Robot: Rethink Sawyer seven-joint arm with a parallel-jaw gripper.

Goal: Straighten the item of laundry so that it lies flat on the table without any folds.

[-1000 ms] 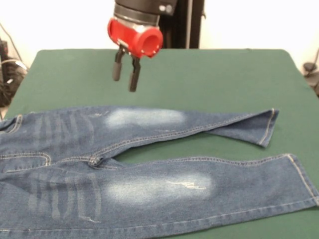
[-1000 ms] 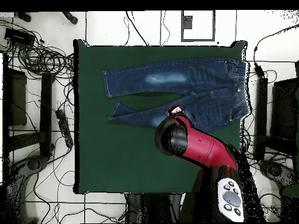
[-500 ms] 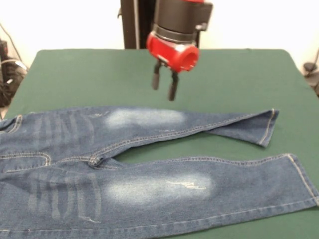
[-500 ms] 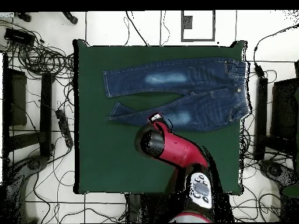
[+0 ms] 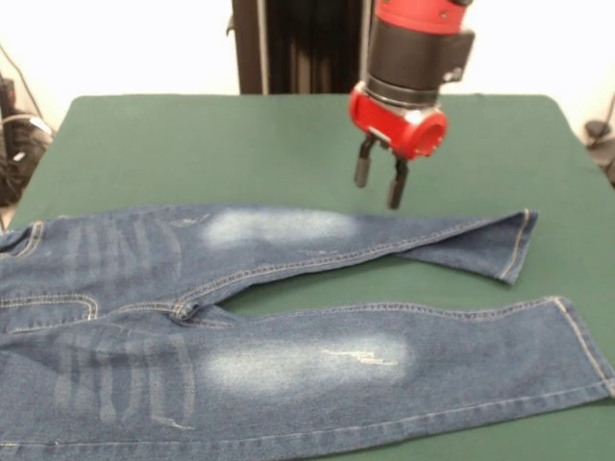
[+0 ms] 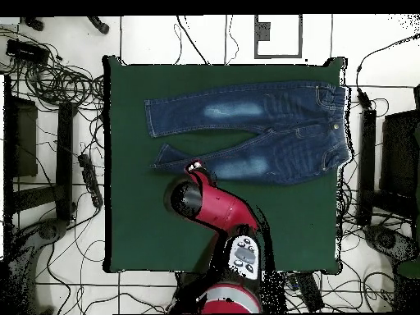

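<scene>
Denim jeans (image 5: 288,317) flat | end effector (image 5: 379,181) open, empty | overhead hides fingers

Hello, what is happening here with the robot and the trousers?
A red and black robot arm is working on a pair of blue jeans spread on a green table. Its tool hangs open and empty above the far leg, near the narrow end, touching nothing. The near leg lies straight. The far leg runs at a slant and looks folded over toward its cuff, so the straightening is not finished.
</scene>
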